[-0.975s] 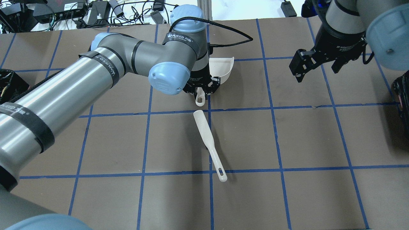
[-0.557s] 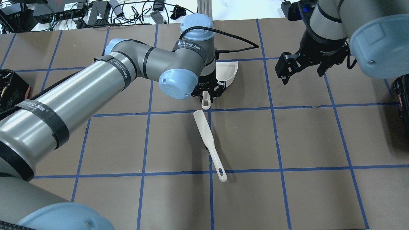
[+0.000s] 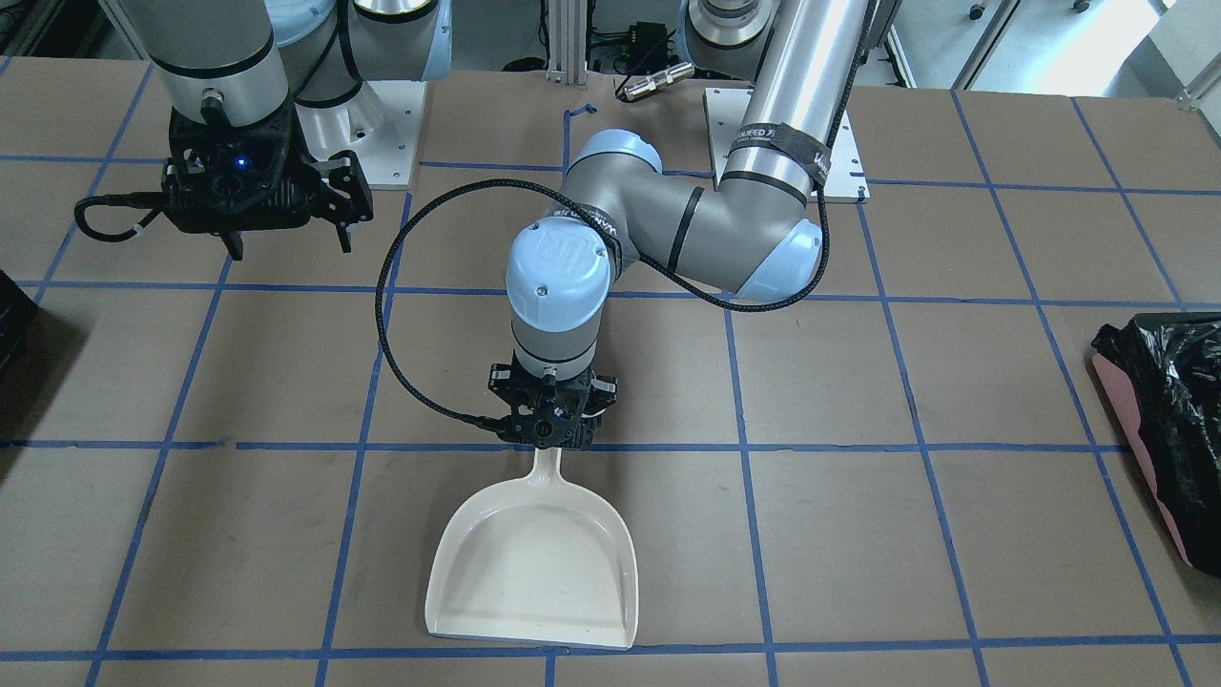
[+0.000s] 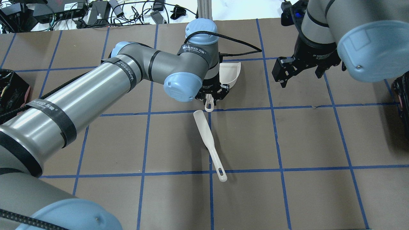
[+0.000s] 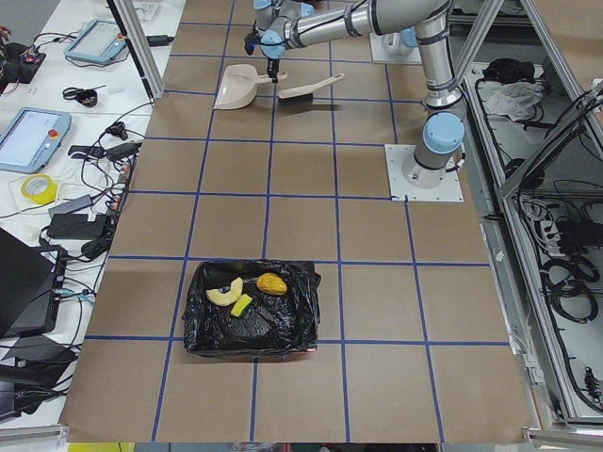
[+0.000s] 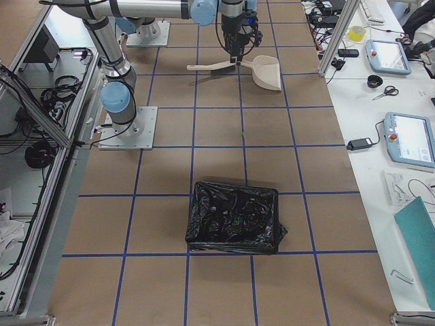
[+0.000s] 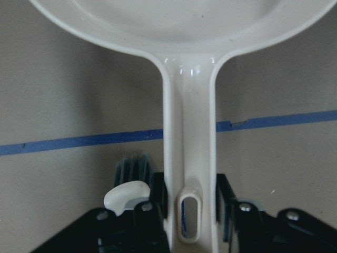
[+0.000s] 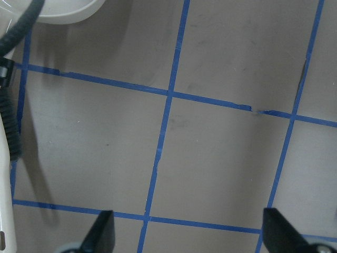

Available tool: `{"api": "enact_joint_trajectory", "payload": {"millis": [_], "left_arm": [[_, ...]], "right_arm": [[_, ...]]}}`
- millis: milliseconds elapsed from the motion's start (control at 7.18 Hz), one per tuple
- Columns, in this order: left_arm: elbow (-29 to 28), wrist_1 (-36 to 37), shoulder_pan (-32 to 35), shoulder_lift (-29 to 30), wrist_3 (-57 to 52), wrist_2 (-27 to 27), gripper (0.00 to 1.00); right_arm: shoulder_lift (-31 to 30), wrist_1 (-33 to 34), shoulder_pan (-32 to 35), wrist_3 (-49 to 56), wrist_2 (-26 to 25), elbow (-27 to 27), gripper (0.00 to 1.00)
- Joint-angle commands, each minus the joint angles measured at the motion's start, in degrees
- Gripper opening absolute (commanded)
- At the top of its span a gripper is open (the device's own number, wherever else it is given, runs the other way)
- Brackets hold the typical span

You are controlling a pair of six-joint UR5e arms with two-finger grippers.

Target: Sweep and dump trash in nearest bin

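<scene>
Glossy plastic dustpan (image 3: 534, 563); crinkled bin (image 5: 249, 309) liner

I count one dustpan (image 3: 534, 563), one brush (image 4: 209, 143), two bins, the left bin (image 5: 306, 315) and the right bin (image 6: 197, 224), and three trash pieces: one pastry bit (image 5: 223, 295), one yellow-green wedge (image 5: 242, 305), one orange lump (image 5: 272, 282).

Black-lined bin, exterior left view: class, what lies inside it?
The bin holds three toy pieces: a curved tan piece, a yellow-green wedge, an orange-brown lump. The black bag folds hide anything beneath them.
</scene>
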State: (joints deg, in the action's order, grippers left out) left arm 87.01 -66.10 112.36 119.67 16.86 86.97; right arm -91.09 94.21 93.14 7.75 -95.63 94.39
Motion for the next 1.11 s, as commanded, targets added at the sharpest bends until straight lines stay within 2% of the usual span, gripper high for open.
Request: {"api": "enact_joint_trajectory", "payload": {"millis": [0, 139, 418, 975], "left_arm": [[0.0, 0.01, 0.05, 0.04, -0.24, -0.05, 0.91], [0.0, -0.17, 0.05, -0.31, -0.16, -0.14, 1.0], [-0.78, -3.14, -0.38, -2.68, 0.02, 0.21, 1.0], [-1.14, -5.44, -10.38, -8.48, -2.17, 0.3, 1.0]], "right_arm": [[0.03, 0.0, 0.02, 0.16, 0.1, 0.01, 1.0], [-0.05, 0.0, 0.02, -0.02, 0.97, -0.17, 1.0], [0.03, -0.09, -0.07, -1.33, 6.91, -0.34, 1.0], [0.03, 0.0, 0.02, -3.27, 6.43, -0.7, 1.0]]}}
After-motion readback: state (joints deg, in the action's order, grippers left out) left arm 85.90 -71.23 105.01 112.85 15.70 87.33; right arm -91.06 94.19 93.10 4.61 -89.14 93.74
